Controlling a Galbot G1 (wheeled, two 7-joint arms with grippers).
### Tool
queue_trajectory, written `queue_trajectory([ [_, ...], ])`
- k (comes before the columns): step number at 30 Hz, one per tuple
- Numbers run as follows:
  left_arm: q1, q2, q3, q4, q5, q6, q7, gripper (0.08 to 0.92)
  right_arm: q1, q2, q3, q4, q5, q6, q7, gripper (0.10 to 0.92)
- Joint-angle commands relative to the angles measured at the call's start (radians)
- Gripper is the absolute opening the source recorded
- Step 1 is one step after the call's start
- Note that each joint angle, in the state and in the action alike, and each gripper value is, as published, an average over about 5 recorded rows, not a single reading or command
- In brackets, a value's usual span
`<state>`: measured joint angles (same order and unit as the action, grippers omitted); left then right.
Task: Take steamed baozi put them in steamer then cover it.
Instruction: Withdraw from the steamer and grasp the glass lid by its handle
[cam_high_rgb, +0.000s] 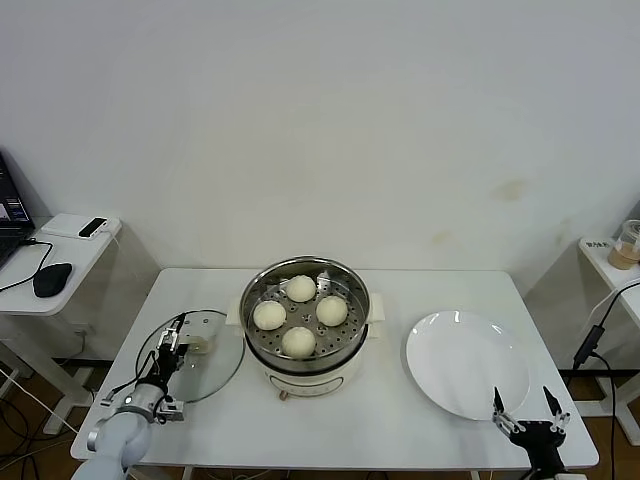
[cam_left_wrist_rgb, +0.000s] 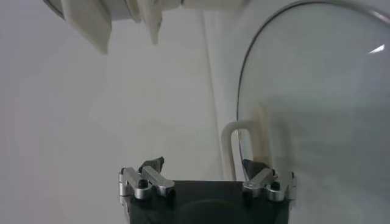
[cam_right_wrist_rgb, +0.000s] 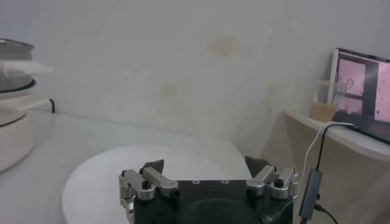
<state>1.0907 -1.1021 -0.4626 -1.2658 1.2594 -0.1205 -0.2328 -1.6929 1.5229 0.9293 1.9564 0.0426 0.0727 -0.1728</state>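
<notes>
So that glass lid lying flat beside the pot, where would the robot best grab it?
Probably by the cream handle at the centre of the glass cover, coming in level from the side. The cover lies flat on the table, so its thin metal rim offers little to pinch, while the handle stands proud. The left tool is already right there with jaws open; the right tool waits open near the plate.

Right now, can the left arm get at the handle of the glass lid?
Probably yes. The left hand is open, right at the glass lid lying flat on the table, its fingers just beside the cream handle. Nothing stands between them.
</notes>
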Motion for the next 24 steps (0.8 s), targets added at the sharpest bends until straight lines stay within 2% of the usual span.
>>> queue_trajectory([
  [1,-0.025,0.001,0.006,0.033,0.0,-0.001,0.012,0.757,0.001,-0.001,-0.002,-0.004,-0.003,0.0,-0.001,0.823],
  [14,-0.016,-0.003,0.0,0.041,-0.025,-0.013,0.004,0.385,0.003,-0.002,-0.012,-0.001,-0.016,-0.003,-0.006,0.823],
  [21,0.042,-0.003,-0.035,-0.057,-0.052,-0.012,-0.008,0.184,-0.001,-0.011,-0.036,0.008,0.019,-0.019,-0.012,0.823],
  [24,0.079,0.0,-0.067,-0.121,-0.06,-0.007,-0.019,0.141,0.003,-0.013,-0.043,0.008,0.004,-0.018,-0.012,0.823],
])
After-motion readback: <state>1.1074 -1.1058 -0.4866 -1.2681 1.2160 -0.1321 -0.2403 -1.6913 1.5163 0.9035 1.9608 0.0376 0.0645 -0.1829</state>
